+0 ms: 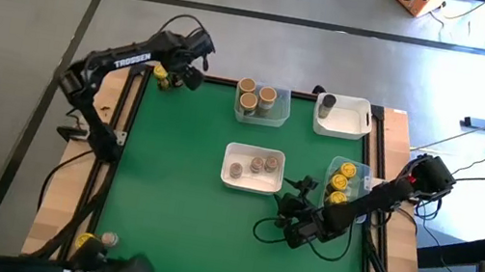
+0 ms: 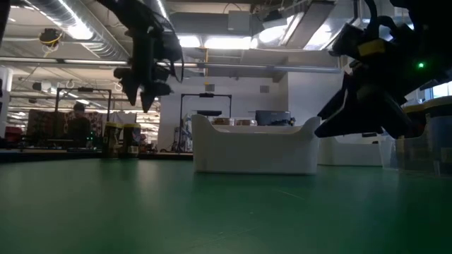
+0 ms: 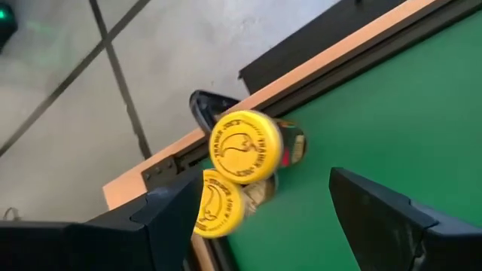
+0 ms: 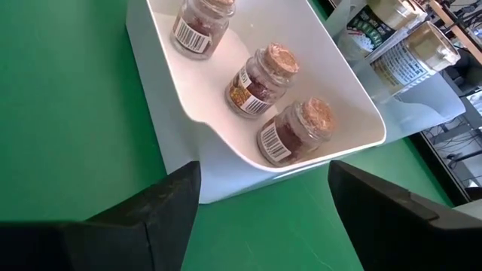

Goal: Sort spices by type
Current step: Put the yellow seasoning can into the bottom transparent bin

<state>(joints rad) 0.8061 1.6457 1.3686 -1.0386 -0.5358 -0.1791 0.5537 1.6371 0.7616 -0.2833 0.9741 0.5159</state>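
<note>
Two yellow-lidded spice jars (image 3: 245, 147) (image 3: 218, 203) lie close together at the table's far left corner (image 1: 164, 78). My left gripper (image 3: 263, 218) hovers above them, open, one finger on either side of the pair, touching neither. My right gripper (image 4: 263, 196) stands open low over the mat (image 1: 285, 203), pointing at the near right end of a white tray (image 4: 226, 150) that holds three cork-topped jars (image 4: 260, 79). In the low view the left gripper (image 2: 145, 92) hangs at the far left and the right gripper (image 2: 367, 106) is large on the right.
A clear tray with three tan-lidded jars (image 1: 262, 103) stands at the far middle. A white tray with one grey-lidded jar (image 1: 328, 102) is at the far right. A clear tray with yellow-lidded jars (image 1: 343, 176) sits by the right edge. The green mat (image 1: 164, 202) lies bare at the near middle.
</note>
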